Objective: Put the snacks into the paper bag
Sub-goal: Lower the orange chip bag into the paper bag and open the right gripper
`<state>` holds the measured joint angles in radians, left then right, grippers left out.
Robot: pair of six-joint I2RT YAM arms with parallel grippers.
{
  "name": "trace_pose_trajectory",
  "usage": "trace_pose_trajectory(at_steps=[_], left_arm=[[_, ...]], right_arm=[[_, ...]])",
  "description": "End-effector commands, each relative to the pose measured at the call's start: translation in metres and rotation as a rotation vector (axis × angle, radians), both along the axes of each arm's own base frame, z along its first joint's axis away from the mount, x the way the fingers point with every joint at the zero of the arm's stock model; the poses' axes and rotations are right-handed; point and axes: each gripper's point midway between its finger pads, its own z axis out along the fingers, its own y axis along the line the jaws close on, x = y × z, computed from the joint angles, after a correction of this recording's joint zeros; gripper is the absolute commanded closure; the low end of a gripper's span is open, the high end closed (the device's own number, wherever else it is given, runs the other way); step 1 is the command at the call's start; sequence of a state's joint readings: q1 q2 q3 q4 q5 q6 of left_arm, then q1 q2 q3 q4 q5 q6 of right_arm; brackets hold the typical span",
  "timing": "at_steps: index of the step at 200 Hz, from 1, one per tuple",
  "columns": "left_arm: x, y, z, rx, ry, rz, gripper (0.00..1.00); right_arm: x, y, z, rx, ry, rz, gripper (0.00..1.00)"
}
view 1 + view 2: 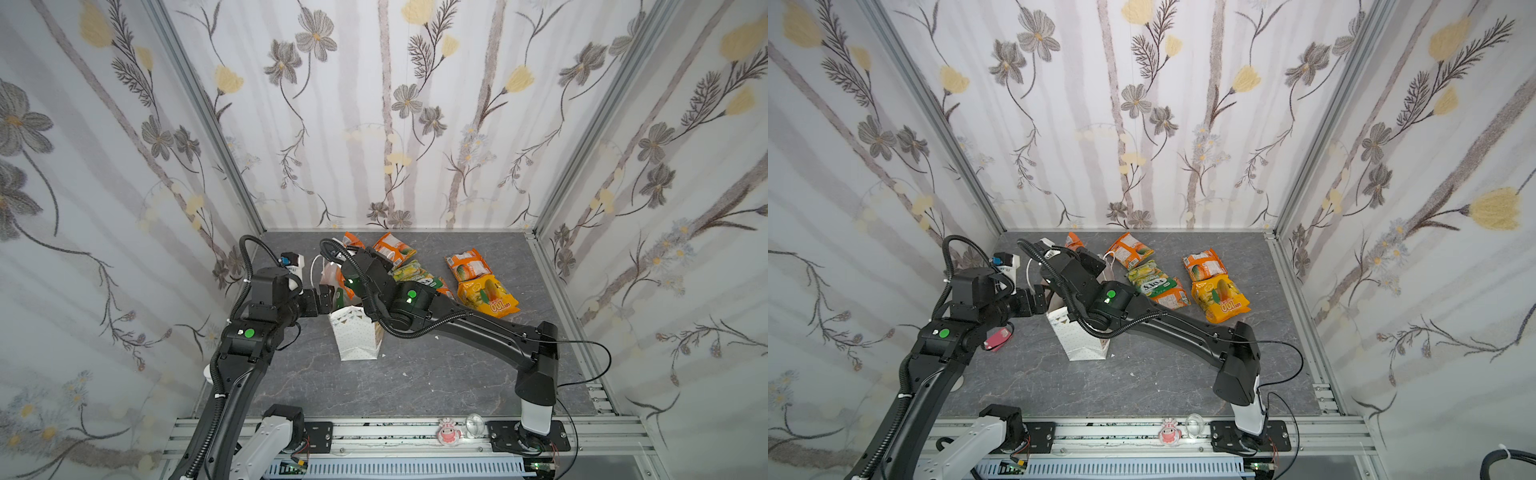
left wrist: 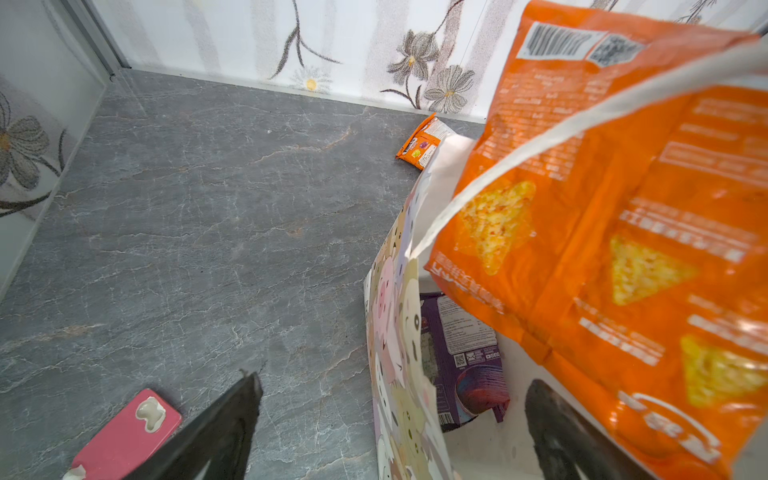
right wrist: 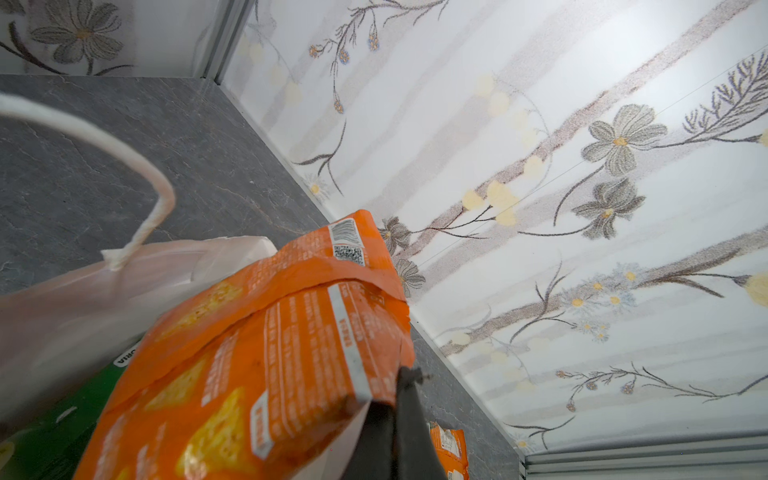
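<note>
Right wrist view: right gripper (image 3: 388,401) clamps our crinkly orange foil packet (image 3: 266,353) over the white paper bag (image 3: 83,299); left gripper (image 2: 395,382) gapes astride its wall. Light and slippery, we judge: pinch the seam.

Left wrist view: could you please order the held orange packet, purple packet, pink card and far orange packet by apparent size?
1. held orange packet: largest, but nearest the camera.
2. purple packet, pink card: alike, both partly hidden; unranked.
3. far orange packet: smallest, also farthest.
</note>
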<state>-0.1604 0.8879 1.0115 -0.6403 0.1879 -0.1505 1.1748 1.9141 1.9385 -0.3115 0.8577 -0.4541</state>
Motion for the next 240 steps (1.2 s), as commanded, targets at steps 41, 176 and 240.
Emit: trace_pose_trajectory(at_steps=[41,176,240], left_arm=[[0.002,0.0,0.004,0.003,-0.016,-0.001,0.0],[0.003,0.001,0.002,0.005,-0.012,0.003,0.01],[0.004,0.002,-0.001,0.011,0.001,0.012,0.0]], right_arm=[[-0.006,0.017,-0.012,0.049,0.049,0.052,0.97],[-0.015,0.026,-0.012,0.059,0.085,0.1,0.75],[-0.025,0.013,0.012,0.113,0.102,0.105,0.77]])
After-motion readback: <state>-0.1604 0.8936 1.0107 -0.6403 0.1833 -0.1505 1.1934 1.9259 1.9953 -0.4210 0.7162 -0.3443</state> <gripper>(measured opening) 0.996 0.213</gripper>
